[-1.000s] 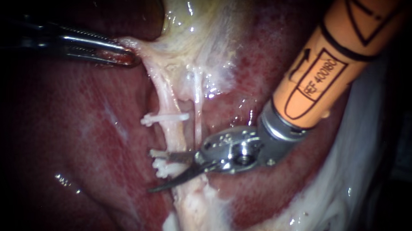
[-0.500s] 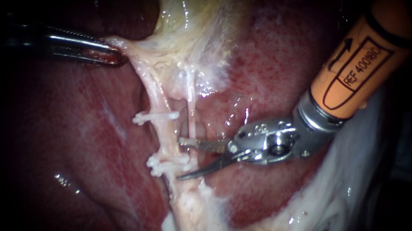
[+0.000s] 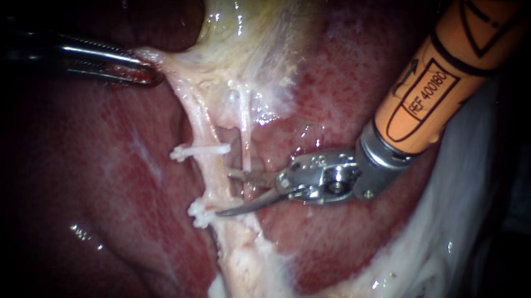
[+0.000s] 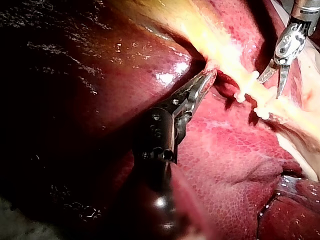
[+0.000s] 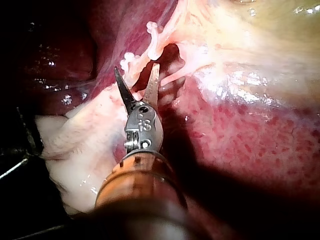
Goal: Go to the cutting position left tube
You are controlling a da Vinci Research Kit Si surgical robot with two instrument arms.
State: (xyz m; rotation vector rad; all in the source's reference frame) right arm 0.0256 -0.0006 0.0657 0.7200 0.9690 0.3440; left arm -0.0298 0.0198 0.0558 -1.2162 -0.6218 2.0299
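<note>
The left tube (image 3: 214, 171), a pale pink strand lying on the dark red liver (image 3: 99, 178), runs down from the yellowish gallbladder (image 3: 251, 42). It carries an upper white clip (image 3: 200, 150) and, further down, the lower white clips (image 3: 201, 211). The right instrument (image 3: 223, 193), with an orange shaft and curved metal blades, has its jaws parted, and the upper tip is at the tube's right edge between these clips, the lower tip over the lower clips. The left instrument (image 3: 150, 74), slim and silver, has its jaws clamped on pale tissue (image 3: 174, 66) beside the gallbladder.
</note>
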